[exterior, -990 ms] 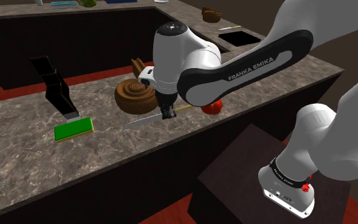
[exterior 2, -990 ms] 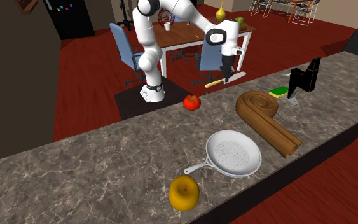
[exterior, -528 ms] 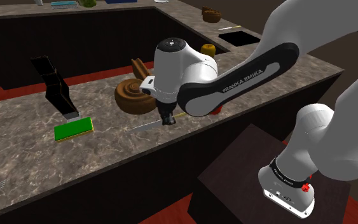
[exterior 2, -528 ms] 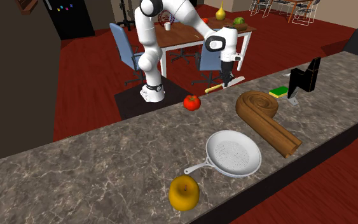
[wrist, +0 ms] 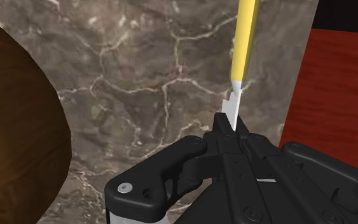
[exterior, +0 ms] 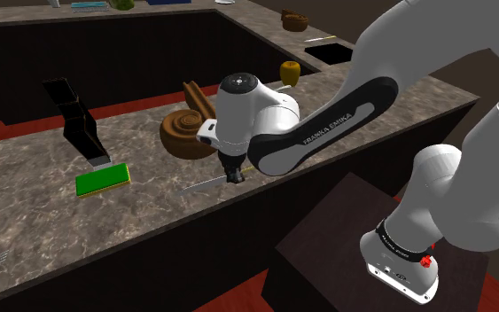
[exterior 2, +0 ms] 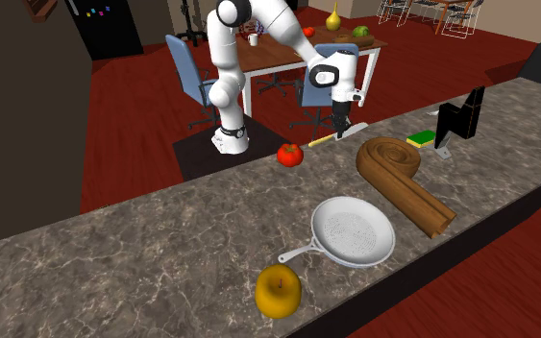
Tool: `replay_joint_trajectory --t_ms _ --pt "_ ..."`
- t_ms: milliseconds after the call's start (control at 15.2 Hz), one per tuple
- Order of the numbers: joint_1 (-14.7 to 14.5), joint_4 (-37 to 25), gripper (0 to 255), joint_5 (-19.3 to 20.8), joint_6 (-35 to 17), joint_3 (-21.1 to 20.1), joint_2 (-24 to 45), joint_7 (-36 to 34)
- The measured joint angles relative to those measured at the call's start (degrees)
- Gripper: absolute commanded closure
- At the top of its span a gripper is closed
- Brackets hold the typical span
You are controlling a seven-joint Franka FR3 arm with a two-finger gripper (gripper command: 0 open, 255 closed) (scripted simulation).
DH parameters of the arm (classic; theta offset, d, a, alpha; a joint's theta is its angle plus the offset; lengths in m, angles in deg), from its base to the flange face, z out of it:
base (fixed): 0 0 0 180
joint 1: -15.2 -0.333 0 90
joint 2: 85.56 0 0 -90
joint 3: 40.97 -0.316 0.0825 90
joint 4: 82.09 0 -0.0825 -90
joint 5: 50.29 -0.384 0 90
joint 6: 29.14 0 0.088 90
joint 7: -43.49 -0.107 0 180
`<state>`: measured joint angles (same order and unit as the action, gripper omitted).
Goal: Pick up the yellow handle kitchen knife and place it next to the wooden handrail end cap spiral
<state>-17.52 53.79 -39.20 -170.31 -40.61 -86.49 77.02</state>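
Over the surface (exterior: pixel 43 208), shoulder view: jaws held the knife (exterior: pixel 206 183), lower than a second earlier, its blade close above the marble near the wooden spiral (exterior: pixel 183 133). Second exterior view: knife lay level, near the coil. Wrist view: jaws were clamped on the blade by its yellow handle. Judged ready for release.

The kitchen knife (exterior: pixel 205 184), with a slim yellow handle and pale blade, lies nearly level at the centre of the shoulder view, its blade pinched in the gripper (exterior: pixel 234 176). The brown wooden handrail spiral (exterior: pixel 185 133) sits flat just up-left of it.
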Motion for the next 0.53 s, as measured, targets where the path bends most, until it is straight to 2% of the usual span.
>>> replay_joint_trajectory --t_ms 330,396,528 --pt "0.0 0.0 255 0.0 -0.2 0.0 0.1 0.0" --pt "0.0 0.0 0 0.0 -0.2 0.0 0.1 0.0" --pt "0.0 0.0 0 0.0 -0.2 0.0 0.1 0.0"
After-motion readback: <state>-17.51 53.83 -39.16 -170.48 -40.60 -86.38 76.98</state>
